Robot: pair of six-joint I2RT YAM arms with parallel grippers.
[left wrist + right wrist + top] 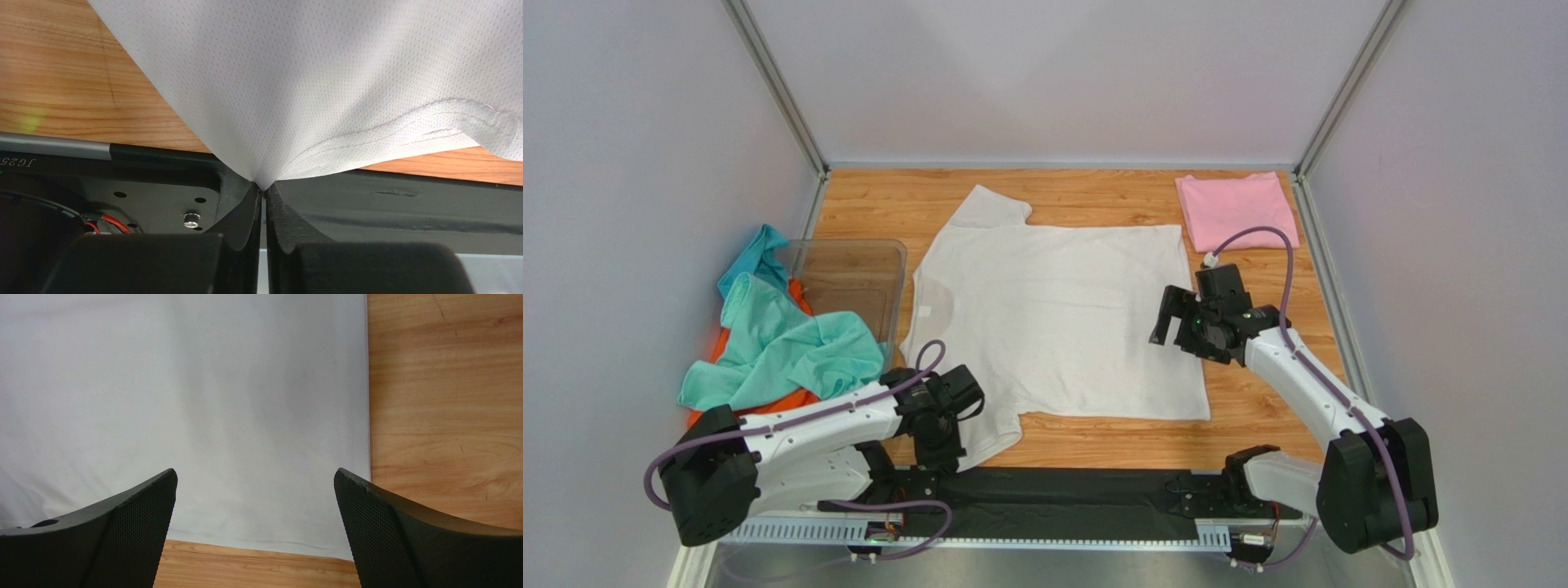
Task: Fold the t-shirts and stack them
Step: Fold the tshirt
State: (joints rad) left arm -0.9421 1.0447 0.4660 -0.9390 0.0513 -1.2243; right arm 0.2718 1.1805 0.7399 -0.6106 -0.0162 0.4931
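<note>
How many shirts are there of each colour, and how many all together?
White t-shirt: 1
Pink t-shirt: 1
Teal t-shirt: 1
Blue t-shirt: 1
Orange t-shirt: 1
Total: 5 that show. The teal, blue and orange ones lie in a crumpled heap, so more could be hidden there.

"JG25" on black base rail [67, 160]

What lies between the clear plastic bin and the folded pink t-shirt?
The white t-shirt, spread out on the wooden table, as the top external view shows.
</note>
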